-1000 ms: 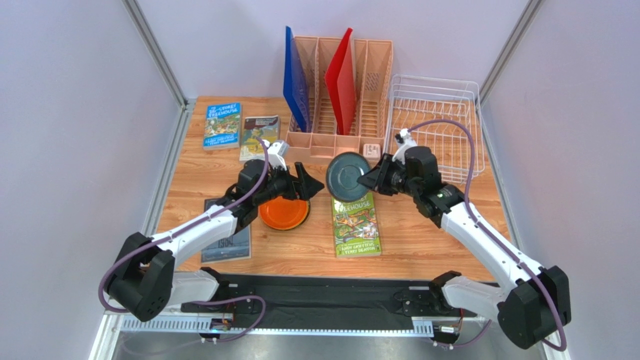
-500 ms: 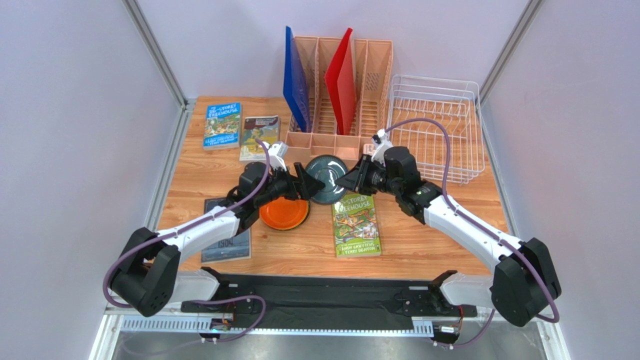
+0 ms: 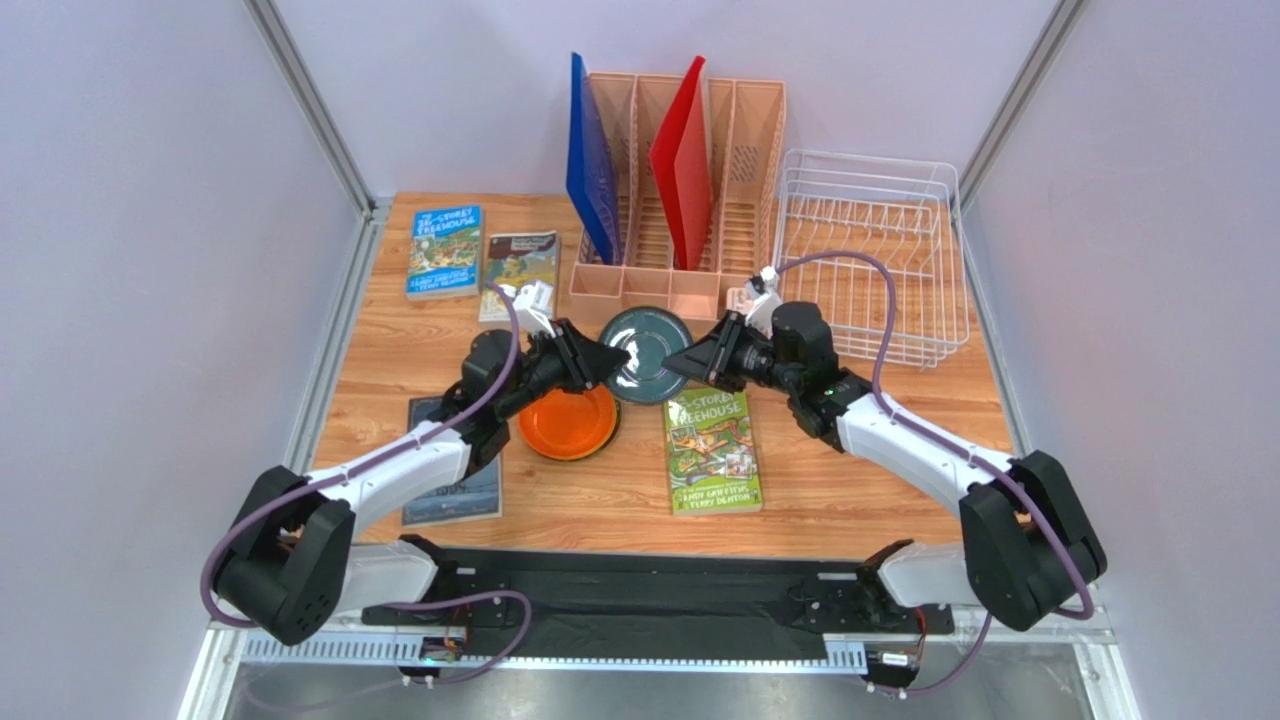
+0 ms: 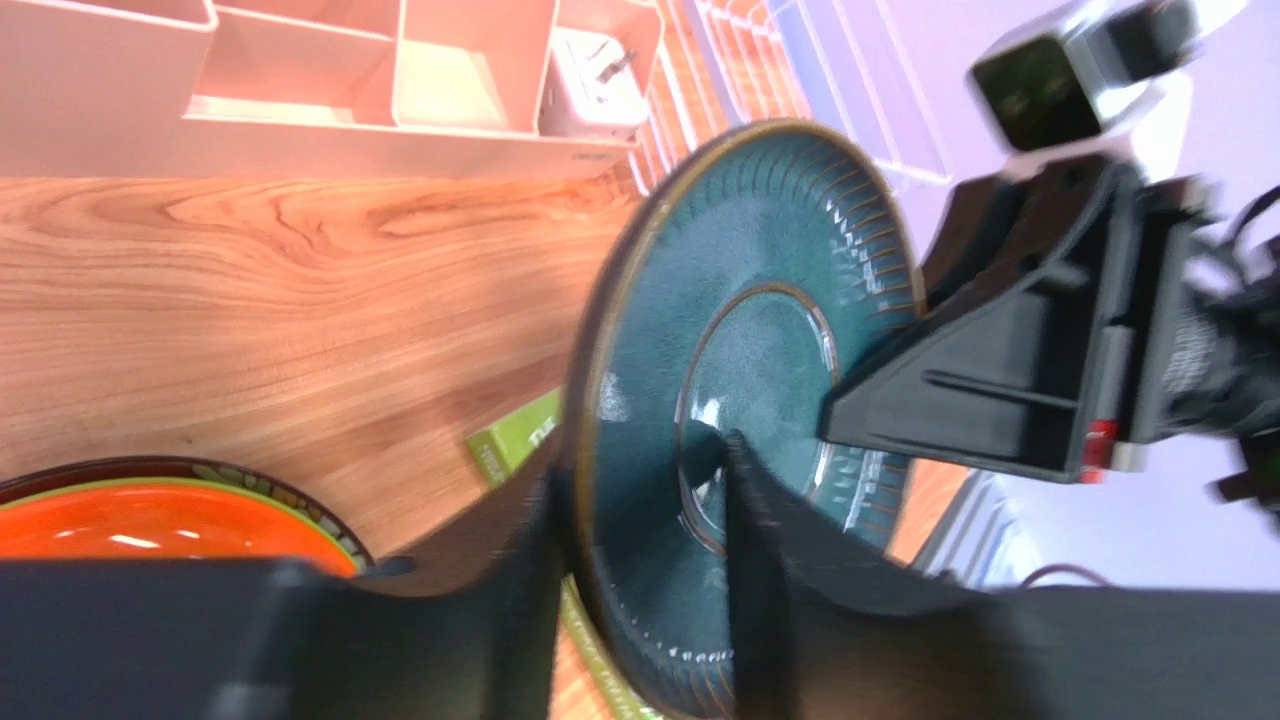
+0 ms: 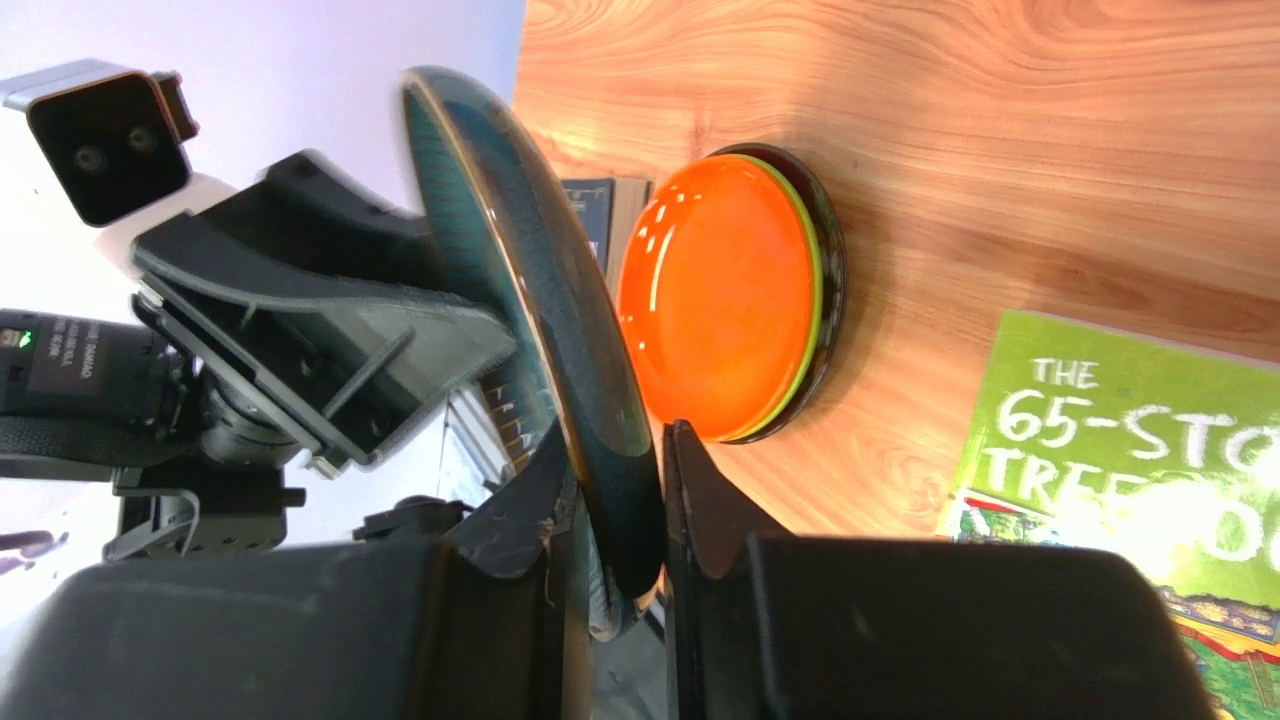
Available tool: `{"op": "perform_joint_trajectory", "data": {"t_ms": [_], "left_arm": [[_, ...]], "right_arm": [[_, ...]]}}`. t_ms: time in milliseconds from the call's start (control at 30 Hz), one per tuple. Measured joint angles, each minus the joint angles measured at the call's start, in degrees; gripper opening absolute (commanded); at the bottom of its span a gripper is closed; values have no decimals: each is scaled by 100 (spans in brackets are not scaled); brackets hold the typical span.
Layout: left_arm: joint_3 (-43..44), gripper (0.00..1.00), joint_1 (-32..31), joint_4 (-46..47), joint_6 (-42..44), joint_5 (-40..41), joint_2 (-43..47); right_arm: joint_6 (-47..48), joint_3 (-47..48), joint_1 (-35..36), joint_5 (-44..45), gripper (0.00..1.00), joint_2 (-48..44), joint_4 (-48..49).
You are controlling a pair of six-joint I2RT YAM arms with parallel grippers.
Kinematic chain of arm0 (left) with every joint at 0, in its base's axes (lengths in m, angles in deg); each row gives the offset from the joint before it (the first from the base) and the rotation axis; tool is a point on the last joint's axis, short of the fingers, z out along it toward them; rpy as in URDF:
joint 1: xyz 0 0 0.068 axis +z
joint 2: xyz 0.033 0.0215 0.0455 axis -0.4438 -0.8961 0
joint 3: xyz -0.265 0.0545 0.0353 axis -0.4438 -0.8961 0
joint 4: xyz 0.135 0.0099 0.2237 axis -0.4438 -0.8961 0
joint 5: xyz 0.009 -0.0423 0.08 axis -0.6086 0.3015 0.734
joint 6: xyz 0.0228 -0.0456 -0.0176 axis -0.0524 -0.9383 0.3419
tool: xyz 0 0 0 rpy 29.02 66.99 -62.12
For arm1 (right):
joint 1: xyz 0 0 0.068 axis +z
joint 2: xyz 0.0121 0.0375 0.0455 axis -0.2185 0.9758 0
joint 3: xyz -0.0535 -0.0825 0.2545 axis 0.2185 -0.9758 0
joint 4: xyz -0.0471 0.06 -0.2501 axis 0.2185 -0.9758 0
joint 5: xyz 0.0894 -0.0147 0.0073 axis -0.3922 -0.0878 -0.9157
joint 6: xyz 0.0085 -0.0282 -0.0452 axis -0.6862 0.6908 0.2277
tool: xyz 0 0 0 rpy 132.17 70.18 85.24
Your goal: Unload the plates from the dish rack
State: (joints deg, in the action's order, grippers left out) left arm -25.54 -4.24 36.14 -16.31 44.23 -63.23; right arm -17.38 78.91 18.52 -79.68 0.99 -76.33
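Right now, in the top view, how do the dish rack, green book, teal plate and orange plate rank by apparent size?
1. dish rack
2. green book
3. teal plate and orange plate: alike; the teal one is raised nearer the camera, so unranked.

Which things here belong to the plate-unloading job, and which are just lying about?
Job: teal-grey plate, orange plate atop its stack, dish rack.
Lying about: pink organiser, blue board, red board, books.
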Motion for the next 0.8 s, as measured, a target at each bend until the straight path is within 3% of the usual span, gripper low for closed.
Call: {"op": "perform_joint_trajectory", "data": {"t_ms": [67,233,400,600,800], "left_arm": [[-42,0,68,153,-240,9,24],[-66,0,122,398,-592,114,131],[-192,0,138,376,-579,264,142],[-407,0,-142,-271,-26,697,658],[-590,0,-83,-1519,717,1749,1401]], "right_arm": [[-116,-52,-87,-57,0,59,118],[-269,-66,-184,-258,0,195,577],[-348,-63,-195,-396,47,525,791],[-37,125,83,-195,60,645,-127],[918,844,87,1113,64,-24,-1620]]}}
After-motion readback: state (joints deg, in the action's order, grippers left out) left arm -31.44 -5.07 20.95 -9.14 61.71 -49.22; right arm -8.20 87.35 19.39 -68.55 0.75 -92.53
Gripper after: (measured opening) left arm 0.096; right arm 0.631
